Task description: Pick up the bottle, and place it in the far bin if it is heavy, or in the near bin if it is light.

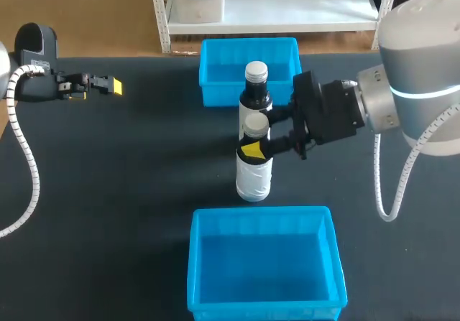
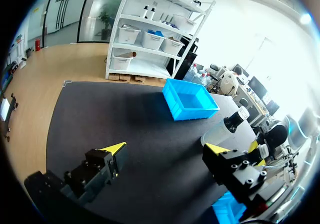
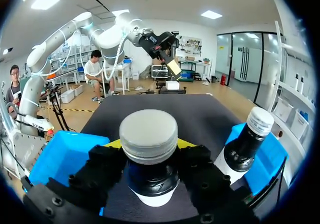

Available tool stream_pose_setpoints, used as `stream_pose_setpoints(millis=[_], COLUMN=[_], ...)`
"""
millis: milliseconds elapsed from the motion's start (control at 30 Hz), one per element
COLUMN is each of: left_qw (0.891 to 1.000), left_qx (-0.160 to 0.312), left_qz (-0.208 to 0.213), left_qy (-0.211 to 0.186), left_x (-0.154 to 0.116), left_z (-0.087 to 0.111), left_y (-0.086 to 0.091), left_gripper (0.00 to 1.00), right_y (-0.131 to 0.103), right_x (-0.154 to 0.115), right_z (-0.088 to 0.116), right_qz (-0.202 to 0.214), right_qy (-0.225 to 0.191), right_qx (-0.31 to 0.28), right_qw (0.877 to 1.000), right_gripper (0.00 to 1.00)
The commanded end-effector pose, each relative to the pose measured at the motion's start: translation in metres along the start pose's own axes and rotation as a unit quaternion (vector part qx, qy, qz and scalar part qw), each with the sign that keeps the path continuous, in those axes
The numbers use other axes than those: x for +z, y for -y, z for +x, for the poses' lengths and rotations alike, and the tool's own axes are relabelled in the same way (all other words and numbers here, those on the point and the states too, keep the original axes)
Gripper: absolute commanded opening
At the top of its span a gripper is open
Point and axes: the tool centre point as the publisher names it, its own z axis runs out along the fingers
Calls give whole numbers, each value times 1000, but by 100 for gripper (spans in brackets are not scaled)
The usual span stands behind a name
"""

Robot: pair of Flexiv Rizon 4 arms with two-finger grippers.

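Your right gripper [image 1: 260,138] comes in from the right side and has its yellow-tipped fingers closed on the dark neck of the bottle [image 1: 254,174], one finger on each side, just under the pale cap. The bottle is upright, cap up and long axis vertical, at the middle of the table [image 1: 129,192] between the two bins. Whether its base touches the black surface, you cannot tell from here. Right behind it stands a second bottle [image 1: 256,91], also upright with a white cap. The two overlap in the head view, so contact between them is unclear; the right wrist view shows the second one just beside the gripper's finger. The far bin [image 1: 215,84] sits right behind that second bottle, whose cap hides part of its blue inside. The near bin [image 1: 215,263] is just in front of the held bottle, showing blue floor from wall to wall, with its near rim close to the table's front edge. You've got a wide stretch of dark table to the left of the bottles. Over there, your left gripper [image 1: 108,85] hangs near the table's far left edge, well apart from everything, with its jaws spread wide and nothing between them.
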Motion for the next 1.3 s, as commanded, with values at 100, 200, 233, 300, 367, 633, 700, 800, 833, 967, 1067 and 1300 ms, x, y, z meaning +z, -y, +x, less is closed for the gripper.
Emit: stream_pose_setpoints(millis=[100,200,233,300,367,633,700,800,833,967,1067,1300], left_qw=[1000,1000,1000,1000,1000,1000,1000,1000,1000,1000,1000,1000], left_qx=[0,0,0,0,0,0,0,0,0,0,0,0], left_qz=[0,0,0,0,0,0,0,0,0,0,0,0], left_qy=[0,0,0,0,0,0,0,0,0,0,0,0], left_x=[0,0,0,0,0,0,0,0,0,0,0,0], left_z=[0,0,0,0,0,0,0,0,0,0,0,0], left_y=[0,0,0,0,0,0,0,0,0,0,0,0], left_gripper=[100,100,100,100,100,100,100,100,100,100,100,100], right_y=[0,0,1,2,3,9,10,12,12,12,11,16], right_x=[0,0,0,-1,-2,-4,-7,-13,-15,-24,-33,-62], right_z=[0,0,0,-1,-3,-9,-11,-16,-17,-21,-21,-20], right_qz=[-3,-5,-6,-7,-7,-12,-10,-5,-5,-3,4,17], right_qy=[-2,-3,-4,-8,-10,-12,-13,-13,-13,-9,-10,-13], right_qx=[1,1,1,-1,-2,-6,-9,-13,-14,-15,-16,-10], right_qw=[1000,1000,1000,1000,1000,1000,1000,1000,1000,1000,1000,1000], right_gripper=[28,6,0,0,0,0,0,0,0,0,0,0])
